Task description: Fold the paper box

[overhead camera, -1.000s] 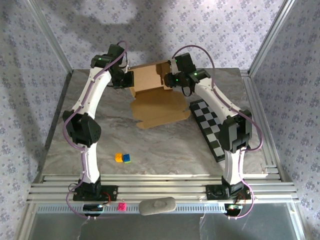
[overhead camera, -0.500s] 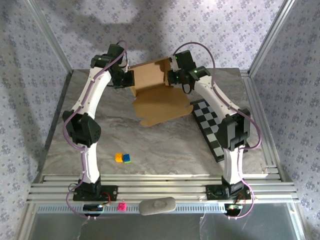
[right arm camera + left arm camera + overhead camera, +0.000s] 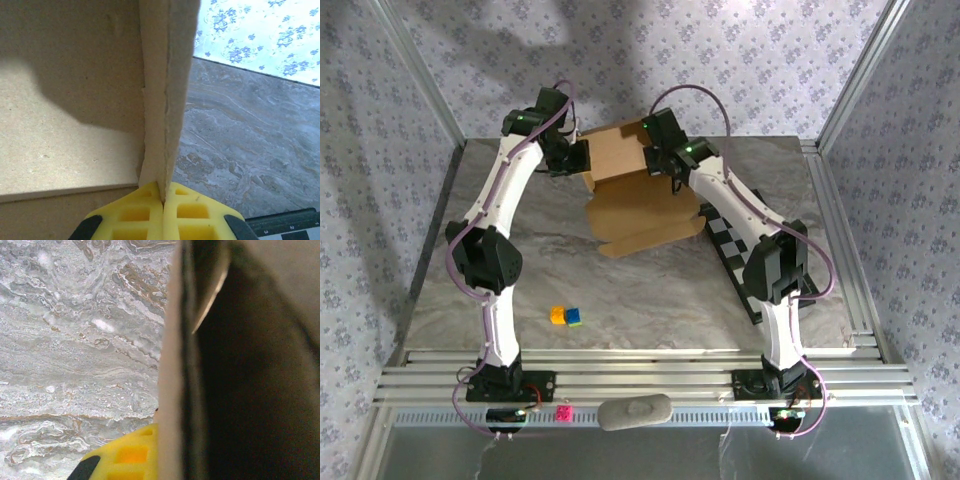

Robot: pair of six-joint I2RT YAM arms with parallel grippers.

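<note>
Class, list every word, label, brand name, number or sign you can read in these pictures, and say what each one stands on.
None: no text can be read.
The paper box is plain brown cardboard, with no print in the wrist views either.
The checkerboard carries only black and white squares.
The small coloured cubes and the pink piece near the left arm's base are too small to show any marking.

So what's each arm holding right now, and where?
Both hold the paper box: left fingers pinch its raised left wall, right fingers its raised right wall.
</note>
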